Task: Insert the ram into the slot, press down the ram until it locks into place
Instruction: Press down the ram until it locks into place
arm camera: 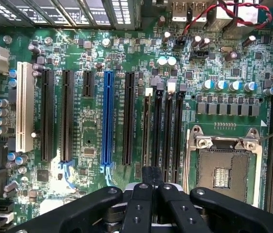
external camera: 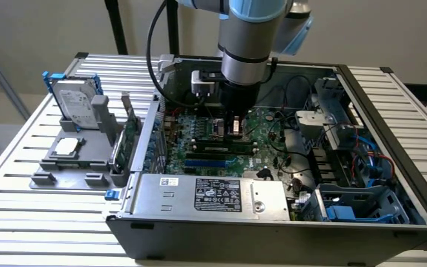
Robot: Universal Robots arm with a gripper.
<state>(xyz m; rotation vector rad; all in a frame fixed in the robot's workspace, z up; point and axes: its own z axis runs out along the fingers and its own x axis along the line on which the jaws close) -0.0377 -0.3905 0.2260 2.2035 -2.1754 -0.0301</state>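
The ram [external camera: 219, 146], a thin green stick with dark chips, stands on edge along the black slot [external camera: 221, 151] on the motherboard inside the open case. My gripper [external camera: 237, 135] hangs straight down over the stick's half toward the exterior view's right, its tips at or just above the top edge. I cannot tell whether they touch it. In the wrist view the two black fingers [arm camera: 146, 177] are pressed together, and my gripper [arm camera: 152, 171] lines up with the first of several narrow black memory slots [arm camera: 148, 128]. The stick is edge-on there and hard to make out.
A blue socket [external camera: 209, 163] lies just in front of the slot, with the power supply [external camera: 213, 194] nearer still. The CPU socket [arm camera: 226, 170] sits beside the memory slots. On the exterior view's left, a grey fixture [external camera: 69, 161] holds a hard drive [external camera: 78, 105] and an upright green card [external camera: 130, 139].
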